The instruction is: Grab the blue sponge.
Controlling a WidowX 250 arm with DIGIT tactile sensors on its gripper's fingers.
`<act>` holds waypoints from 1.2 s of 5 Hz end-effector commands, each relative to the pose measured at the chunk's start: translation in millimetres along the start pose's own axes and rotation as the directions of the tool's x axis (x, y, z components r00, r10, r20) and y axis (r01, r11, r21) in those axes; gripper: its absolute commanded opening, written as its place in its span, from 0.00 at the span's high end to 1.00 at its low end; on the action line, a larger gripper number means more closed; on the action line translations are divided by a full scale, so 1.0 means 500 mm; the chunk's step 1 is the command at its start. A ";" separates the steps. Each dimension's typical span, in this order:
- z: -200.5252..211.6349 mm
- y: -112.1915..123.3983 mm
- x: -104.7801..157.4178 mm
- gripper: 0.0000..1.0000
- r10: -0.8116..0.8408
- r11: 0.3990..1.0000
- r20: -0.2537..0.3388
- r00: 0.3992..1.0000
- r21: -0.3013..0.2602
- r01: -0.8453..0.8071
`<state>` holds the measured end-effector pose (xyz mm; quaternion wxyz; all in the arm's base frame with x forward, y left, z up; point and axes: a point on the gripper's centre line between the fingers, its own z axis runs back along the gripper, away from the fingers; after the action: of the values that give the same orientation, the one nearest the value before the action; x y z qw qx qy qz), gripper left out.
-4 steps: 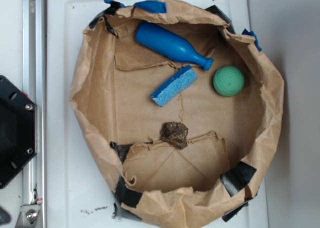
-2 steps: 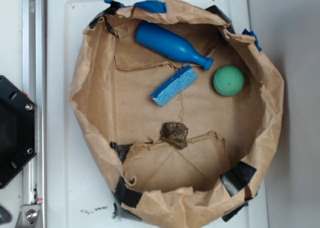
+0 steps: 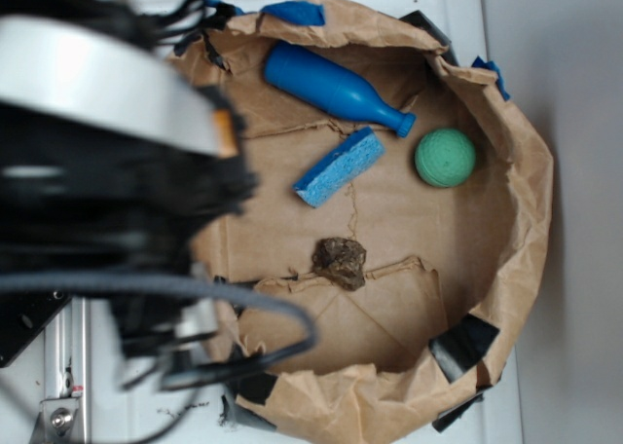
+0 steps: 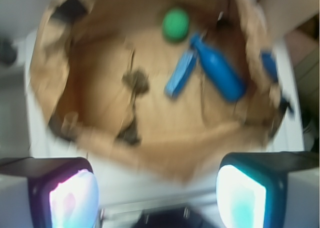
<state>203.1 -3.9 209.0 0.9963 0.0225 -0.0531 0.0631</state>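
Observation:
The blue sponge [image 3: 339, 166] [image 4: 181, 74] lies flat on the floor of the brown paper bag tray [image 3: 531, 210], tilted, just below the smooth blue bottle [image 3: 331, 87] [image 4: 219, 69]. My arm [image 3: 107, 171] fills the left of the exterior view, blurred, high over the tray's left rim; its fingertips are hidden there. In the wrist view my gripper [image 4: 157, 193] is open, with nothing between the two pads, far above the tray's near rim and well short of the sponge.
A green ball [image 3: 445, 157] [image 4: 175, 24] sits right of the bottle's neck. A dark brown lump [image 3: 339, 262] [image 4: 135, 81] lies mid-tray. Tape patches hold the crumpled rim [image 3: 464, 345]. The tray rests on a white surface [image 3: 146, 386].
My arm has swung into the exterior view from the left and now covers the tray's left side. The sponge, bottle, ball and lump have not moved.

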 end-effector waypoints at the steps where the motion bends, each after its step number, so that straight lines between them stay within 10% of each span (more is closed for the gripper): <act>1: 0.001 0.024 0.057 0.00 0.186 0.982 0.085 0.979 -0.033 -0.184; 4: -0.087 0.033 0.100 0.00 0.197 0.980 0.026 0.980 -0.039 -0.196; 6: -0.158 0.063 0.099 0.00 0.349 0.936 0.153 0.925 -0.099 -0.337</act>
<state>252.3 26.6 121.2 0.9692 -0.0151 -0.1169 0.2164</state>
